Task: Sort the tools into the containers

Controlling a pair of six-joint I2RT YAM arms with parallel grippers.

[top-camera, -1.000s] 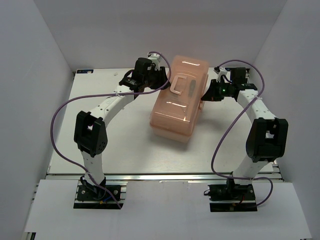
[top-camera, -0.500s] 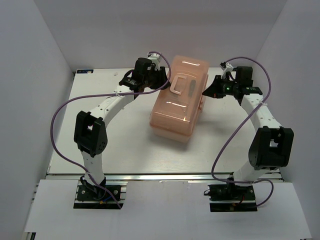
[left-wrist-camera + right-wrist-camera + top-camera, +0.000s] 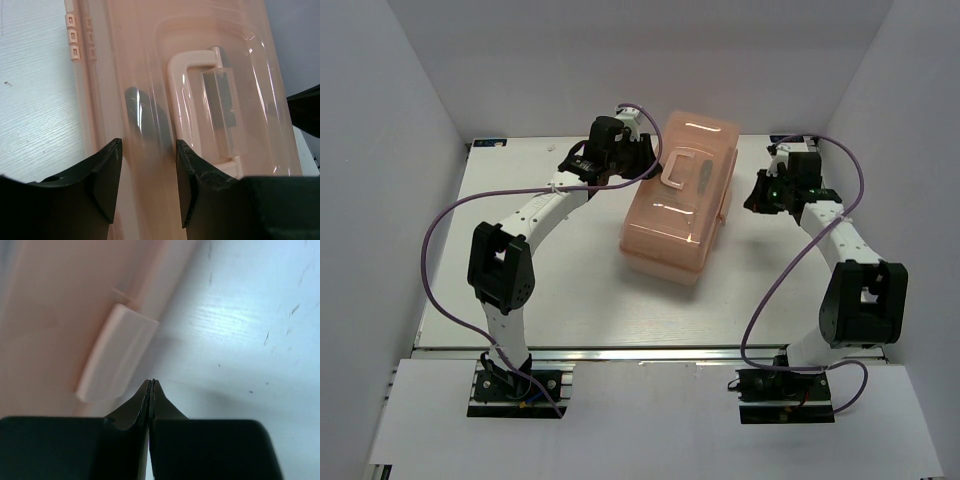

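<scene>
Since the earlier frames the right gripper [image 3: 753, 197] has drawn back toward the right of the top view, off the side of the toolbox [image 3: 675, 205], while the left gripper [image 3: 640, 150] has kept its place at the box's upper left edge. One toolbox lies on the table [image 3: 570, 290], slightly right of centre in that view, its lid down and its single handle [image 3: 685, 170] on top. Two arms are in view. In the right wrist view the claw's two fingers are pressed together with nothing between them, and one pale latch [image 3: 117, 352] sits just up and left of the tips, apart from them. In the left wrist view the fingers [image 3: 107, 175] stand spread, with the lid in the gap between them; contact cannot be told. A dark blur [image 3: 136, 107] shows through the lid, too vague to name.
</scene>
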